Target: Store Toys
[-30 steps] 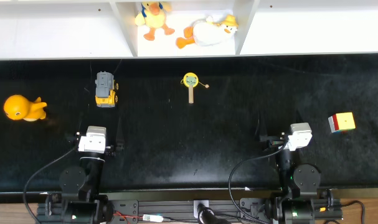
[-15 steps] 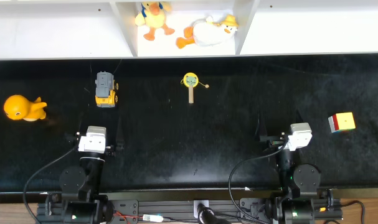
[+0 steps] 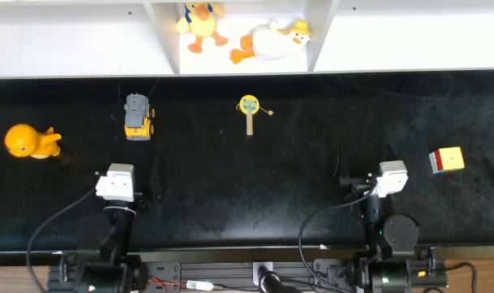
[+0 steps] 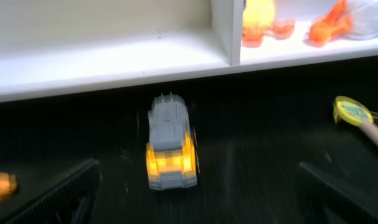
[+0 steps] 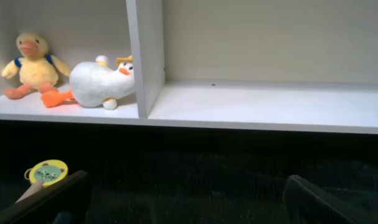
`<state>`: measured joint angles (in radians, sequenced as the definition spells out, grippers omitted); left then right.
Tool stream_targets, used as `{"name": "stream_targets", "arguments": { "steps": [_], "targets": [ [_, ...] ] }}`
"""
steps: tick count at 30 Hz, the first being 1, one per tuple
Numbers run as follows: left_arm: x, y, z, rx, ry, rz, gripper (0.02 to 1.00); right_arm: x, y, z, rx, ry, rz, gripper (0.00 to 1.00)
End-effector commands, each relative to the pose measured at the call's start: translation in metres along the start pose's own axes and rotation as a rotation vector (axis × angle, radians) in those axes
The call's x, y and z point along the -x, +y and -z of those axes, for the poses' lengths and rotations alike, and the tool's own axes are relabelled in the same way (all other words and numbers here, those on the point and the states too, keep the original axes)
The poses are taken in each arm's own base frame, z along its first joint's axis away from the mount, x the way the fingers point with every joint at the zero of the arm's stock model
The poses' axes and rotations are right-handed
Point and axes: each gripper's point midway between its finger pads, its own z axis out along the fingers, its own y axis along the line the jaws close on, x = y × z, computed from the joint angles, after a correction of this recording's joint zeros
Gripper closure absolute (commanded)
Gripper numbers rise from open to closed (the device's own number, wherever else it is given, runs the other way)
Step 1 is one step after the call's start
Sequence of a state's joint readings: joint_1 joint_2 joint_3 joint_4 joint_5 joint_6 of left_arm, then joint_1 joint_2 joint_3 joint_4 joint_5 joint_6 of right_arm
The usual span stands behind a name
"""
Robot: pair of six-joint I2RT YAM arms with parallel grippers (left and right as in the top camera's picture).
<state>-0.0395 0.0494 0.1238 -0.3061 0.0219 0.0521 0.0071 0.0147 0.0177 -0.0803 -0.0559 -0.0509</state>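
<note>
A grey and yellow toy truck (image 3: 137, 115) stands on the black table, straight ahead of my left gripper (image 3: 119, 172) and apart from it. In the left wrist view the truck (image 4: 170, 146) sits between the spread dark fingers (image 4: 61, 193), which are open and hold nothing. An orange duck toy (image 3: 31, 142) lies at the far left. A small rattle drum (image 3: 249, 108) lies mid-table. A coloured cube (image 3: 446, 159) rests to the right of my right gripper (image 3: 391, 169), also open and empty, with its fingers (image 5: 48, 199) wide apart.
A white shelf (image 3: 76, 49) runs along the table's far edge. Its middle compartment holds a yellow plush duck (image 3: 201, 22) and a white plush duck (image 3: 271, 41). The right compartment (image 5: 269, 102) is bare. Cables trail from both arm bases.
My left arm has barely moved, but its wrist has turned slightly. The right arm and the toys have stayed put.
</note>
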Motion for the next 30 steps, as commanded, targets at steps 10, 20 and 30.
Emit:
{"name": "stream_targets", "arguments": {
  "steps": [10, 20, 30],
  "targets": [
    [0.042, 0.029, 0.041, 0.065, 0.415, 0.069, 0.023, -0.003, 0.001, 0.000, 0.004, -0.003, -0.010, 0.003],
    [0.050, 0.063, 0.046, 0.136, 0.384, 0.029, 0.027, -0.003, 0.001, 0.000, 0.004, -0.003, -0.010, 0.005],
    [0.053, 0.095, 0.030, 0.173, 0.372, 0.036, 0.023, -0.003, 0.001, 0.000, 0.004, -0.003, -0.010, 0.005]
  ]
}}
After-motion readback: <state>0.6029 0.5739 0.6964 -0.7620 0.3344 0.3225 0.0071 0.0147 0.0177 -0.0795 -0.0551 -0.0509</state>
